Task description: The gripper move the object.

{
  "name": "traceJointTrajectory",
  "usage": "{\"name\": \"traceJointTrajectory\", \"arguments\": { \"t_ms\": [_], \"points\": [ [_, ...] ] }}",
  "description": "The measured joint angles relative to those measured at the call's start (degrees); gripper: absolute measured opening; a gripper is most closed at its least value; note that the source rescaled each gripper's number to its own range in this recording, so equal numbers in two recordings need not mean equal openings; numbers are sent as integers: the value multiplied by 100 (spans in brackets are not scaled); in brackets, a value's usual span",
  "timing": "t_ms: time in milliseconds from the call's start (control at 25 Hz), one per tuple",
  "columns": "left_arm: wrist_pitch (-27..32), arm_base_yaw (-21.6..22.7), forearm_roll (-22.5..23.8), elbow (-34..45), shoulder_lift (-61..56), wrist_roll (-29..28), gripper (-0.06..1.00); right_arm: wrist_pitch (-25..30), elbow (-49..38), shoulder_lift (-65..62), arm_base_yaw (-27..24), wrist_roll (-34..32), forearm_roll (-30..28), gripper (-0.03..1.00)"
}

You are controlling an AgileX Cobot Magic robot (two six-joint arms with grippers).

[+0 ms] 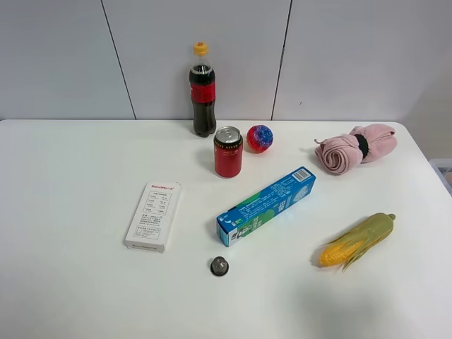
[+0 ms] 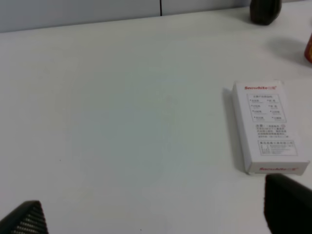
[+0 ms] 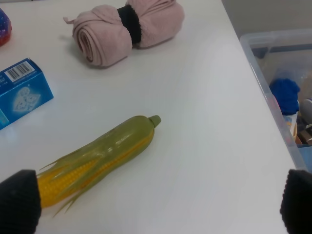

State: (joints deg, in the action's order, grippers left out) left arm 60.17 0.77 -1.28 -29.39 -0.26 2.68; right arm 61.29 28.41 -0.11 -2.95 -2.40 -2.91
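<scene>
The long blue and green carton (image 1: pixel 266 205) lies diagonally at the middle of the white table; its barcode end shows in the right wrist view (image 3: pixel 22 92). No arm shows in the exterior high view. In the left wrist view the left gripper (image 2: pixel 156 217) is open and empty, its black fingertips (image 2: pixel 287 204) wide apart above bare table near a flat white box. In the right wrist view the right gripper (image 3: pixel 158 207) is open and empty, its fingertips (image 3: pixel 19 204) wide apart over a toy corn cob.
Flat white box with text (image 1: pixel 153 216) left of the carton. Red can (image 1: pixel 228 151), cola bottle (image 1: pixel 203 90) and a coloured ball (image 1: pixel 260 138) behind it. Rolled pink cloth (image 1: pixel 355 147) far right, corn cob (image 1: pixel 357 239) front right, small metal cap (image 1: pixel 219 265). Clear bin (image 3: pixel 282 87) beyond the table's right edge.
</scene>
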Motion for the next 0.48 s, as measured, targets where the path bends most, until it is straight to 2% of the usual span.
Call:
{"name": "traceJointTrajectory", "arguments": {
  "t_ms": [480],
  "points": [
    [0, 0, 0, 0, 0, 0, 80, 0, 0, 0, 0, 0, 0, 100]
  ]
}}
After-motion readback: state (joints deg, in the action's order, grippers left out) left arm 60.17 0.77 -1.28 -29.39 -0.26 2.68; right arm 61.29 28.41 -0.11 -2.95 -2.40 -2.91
